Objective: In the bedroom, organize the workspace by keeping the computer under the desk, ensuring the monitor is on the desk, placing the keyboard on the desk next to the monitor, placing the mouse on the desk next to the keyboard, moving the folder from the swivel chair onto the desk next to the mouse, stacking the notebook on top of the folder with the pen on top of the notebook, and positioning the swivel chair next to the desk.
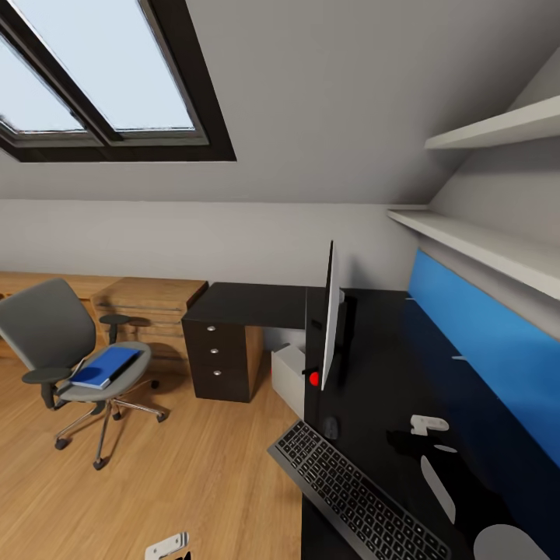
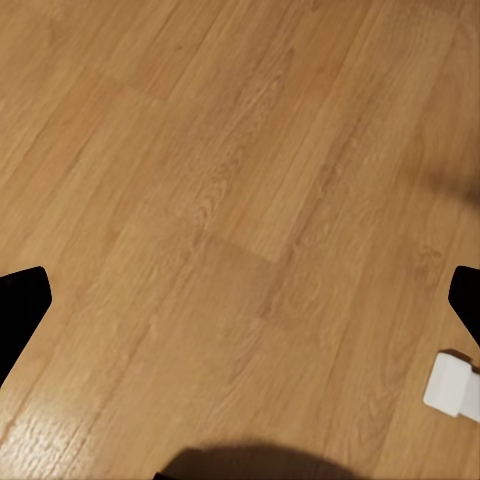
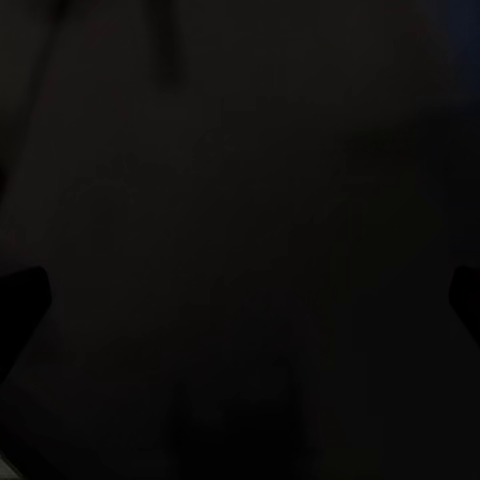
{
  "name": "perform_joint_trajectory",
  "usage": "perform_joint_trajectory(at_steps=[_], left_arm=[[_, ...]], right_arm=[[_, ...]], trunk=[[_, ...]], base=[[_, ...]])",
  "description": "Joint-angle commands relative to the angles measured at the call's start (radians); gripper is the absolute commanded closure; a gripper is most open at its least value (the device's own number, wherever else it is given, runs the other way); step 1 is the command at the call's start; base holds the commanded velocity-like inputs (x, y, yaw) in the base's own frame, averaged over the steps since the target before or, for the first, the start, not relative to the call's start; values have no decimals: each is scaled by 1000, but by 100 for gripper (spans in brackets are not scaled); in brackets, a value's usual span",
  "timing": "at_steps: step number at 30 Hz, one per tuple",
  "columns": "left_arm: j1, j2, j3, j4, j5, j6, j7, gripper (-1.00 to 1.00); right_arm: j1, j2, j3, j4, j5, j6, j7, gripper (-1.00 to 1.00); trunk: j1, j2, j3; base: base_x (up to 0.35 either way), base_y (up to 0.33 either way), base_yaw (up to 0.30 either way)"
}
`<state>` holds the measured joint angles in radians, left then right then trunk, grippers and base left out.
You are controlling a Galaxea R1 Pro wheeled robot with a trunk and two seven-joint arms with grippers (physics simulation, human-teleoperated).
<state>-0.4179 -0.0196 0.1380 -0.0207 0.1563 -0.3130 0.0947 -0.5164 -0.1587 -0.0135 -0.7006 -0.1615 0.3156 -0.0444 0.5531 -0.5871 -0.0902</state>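
The black desk runs along the right wall. On it the monitor stands edge-on to me, the dark mouse lies in front of it, and the black keyboard sits at the near edge, overhanging slightly. A white computer case stands on the floor under the desk. The grey swivel chair is away to the left, with a blue folder or notebook on its seat; I cannot tell them apart. My right gripper hovers open over the desk. My left gripper hangs open above the floor.
A black drawer unit adjoins the desk, and a low wooden dresser stands behind the chair. Two white shelves jut out above the desk, over a blue wall panel. Wood floor lies between chair and desk.
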Motion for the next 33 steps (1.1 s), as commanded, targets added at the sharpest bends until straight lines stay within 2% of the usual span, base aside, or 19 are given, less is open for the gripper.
perform_joint_trajectory(at_steps=[1,15,33], left_arm=[[-1,0,5,1,2,-3,0,-100],[-1,0,5,1,2,-4,0,-100],[-1,0,5,1,2,-4,0,-100]], right_arm=[[-1,0,1,-2,-10,5,-5,-100],[-1,1,2,-2,-10,10,-5,-100],[-1,1,3,-2,-10,52,-3,-100]], trunk=[[4,-9,-5],[58,-107,-49],[127,-233,-105]], base=[[0,0,0],[0,0,0],[0,0,0]])
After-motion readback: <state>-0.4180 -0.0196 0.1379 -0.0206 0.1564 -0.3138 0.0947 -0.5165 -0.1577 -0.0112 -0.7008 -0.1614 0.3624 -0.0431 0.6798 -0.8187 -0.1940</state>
